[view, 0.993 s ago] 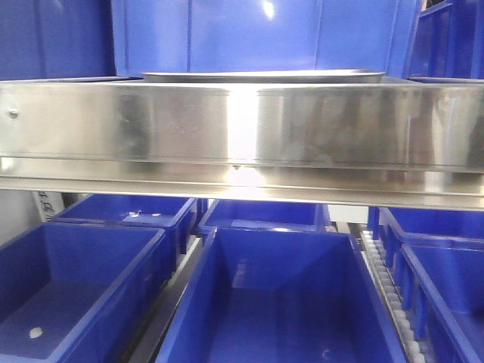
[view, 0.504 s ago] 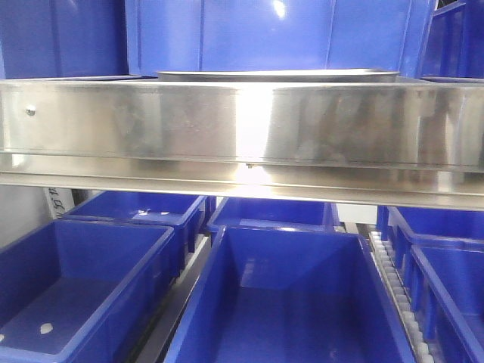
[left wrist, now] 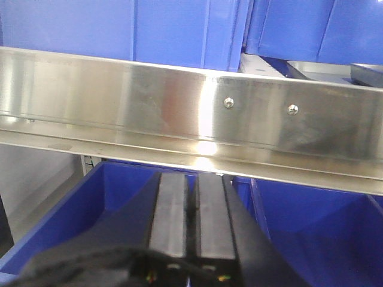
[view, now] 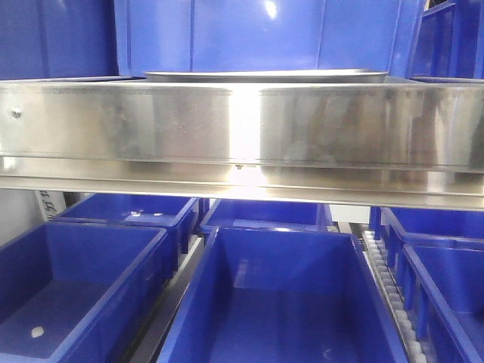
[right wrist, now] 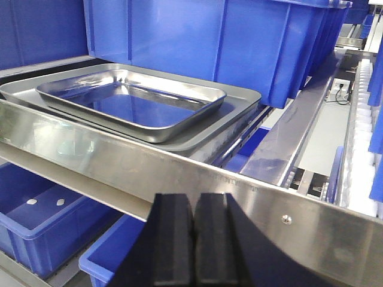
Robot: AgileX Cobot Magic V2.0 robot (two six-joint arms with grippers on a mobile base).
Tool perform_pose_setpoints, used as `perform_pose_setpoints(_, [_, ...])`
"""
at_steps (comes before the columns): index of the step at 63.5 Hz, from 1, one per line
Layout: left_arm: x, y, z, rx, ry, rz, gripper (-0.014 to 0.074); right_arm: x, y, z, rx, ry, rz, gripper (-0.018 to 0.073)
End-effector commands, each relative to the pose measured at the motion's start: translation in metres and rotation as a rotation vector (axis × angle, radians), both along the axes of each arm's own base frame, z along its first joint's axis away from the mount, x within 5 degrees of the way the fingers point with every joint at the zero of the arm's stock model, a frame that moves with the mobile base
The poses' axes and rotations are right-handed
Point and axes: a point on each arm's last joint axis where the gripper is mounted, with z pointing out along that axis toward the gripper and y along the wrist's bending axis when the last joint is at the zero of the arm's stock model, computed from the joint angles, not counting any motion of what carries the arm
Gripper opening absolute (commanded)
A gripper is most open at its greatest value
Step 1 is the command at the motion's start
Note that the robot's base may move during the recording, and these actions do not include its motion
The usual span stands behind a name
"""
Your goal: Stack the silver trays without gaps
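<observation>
Two silver trays sit nested before me on the shelf: the smaller, shinier tray lies flat, slightly askew, inside the larger, duller tray, both empty.

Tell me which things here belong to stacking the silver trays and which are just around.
For the job:
- small shiny steel tray, sitting inside the larger one
- larger grey steel tray beneath it
- left claw and right claw, both shut, empty

Just around:
- blue plastic bins
- long brushed-steel shelf band

small silver tray nested in larger silver tray | behind shelf band | right gripper closed, empty
</observation>
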Motion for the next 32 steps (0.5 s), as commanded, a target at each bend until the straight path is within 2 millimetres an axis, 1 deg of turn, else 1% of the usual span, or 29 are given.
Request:
perform_pose_setpoints(1, [-0.001,0.001,0.009,-0.012,-0.095,0.007,-0.0043,0.000,0.000,0.016,0.015,-0.106,-0.003,0.0055])
perform_pose_setpoints(12, [-0.001,0.001,0.009,-0.012,-0.095,0.007,-0.0046,0.001,0.000,0.013,0.012,-0.098,-0.006,0.0055])
perform_pose_setpoints(20, [-0.001,0.001,0.009,-0.012,-0.095,0.007,-0.0048,0.002,-0.006,0.008,-0.015,-0.122,-0.107,0.0055])
perform_pose_setpoints(25, [-0.001,0.001,0.009,-0.012,-0.095,0.007,-0.0048,0.002,-0.010,-0.002,-0.004,-0.161,-0.197,0.0055])
perform_pose_setpoints(30, [-0.001,0.001,0.009,-0.012,-0.095,0.007,-0.0048,0.003,-0.014,-0.018,0.019,-0.202,-0.282,0.0055])
perform_pose_setpoints(32, [-0.001,0.001,0.009,-0.012,-0.095,0.007,-0.0048,0.003,-0.015,-0.028,0.028,-0.206,-0.308,0.0055])
